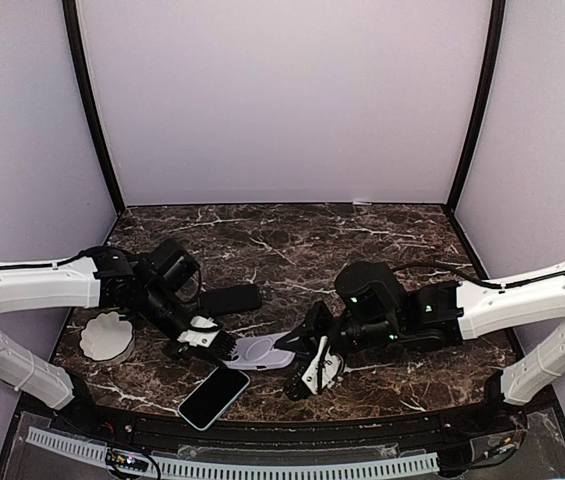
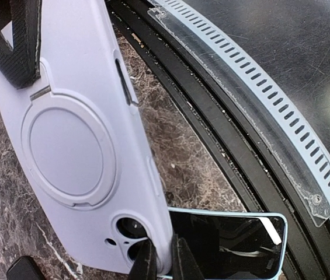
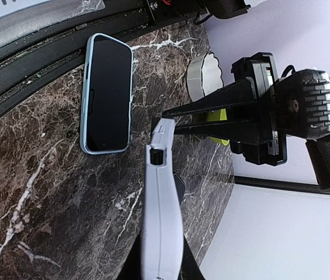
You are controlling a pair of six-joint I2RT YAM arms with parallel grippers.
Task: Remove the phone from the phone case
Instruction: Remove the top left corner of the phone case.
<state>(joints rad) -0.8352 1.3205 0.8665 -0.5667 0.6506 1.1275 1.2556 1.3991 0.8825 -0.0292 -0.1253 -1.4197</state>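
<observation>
The phone [image 1: 213, 397], black screen up with a light blue rim, lies on the marble near the front edge, out of the case; it also shows in the left wrist view [image 2: 226, 242] and the right wrist view [image 3: 107, 93]. The lilac phone case [image 1: 260, 350] with a ring on its back is held above the table between both grippers. My left gripper [image 1: 220, 344] is shut on the case's camera-hole end [image 2: 109, 151]. My right gripper [image 1: 307, 352] is shut on the case's other end, seen edge-on in the right wrist view [image 3: 162, 216].
A white scalloped dish [image 1: 106, 336] stands at the left, also in the right wrist view [image 3: 202, 76]. A black block [image 1: 230, 298] lies behind the left gripper. A perforated clear strip [image 2: 258, 99] and black rails run along the table's front edge.
</observation>
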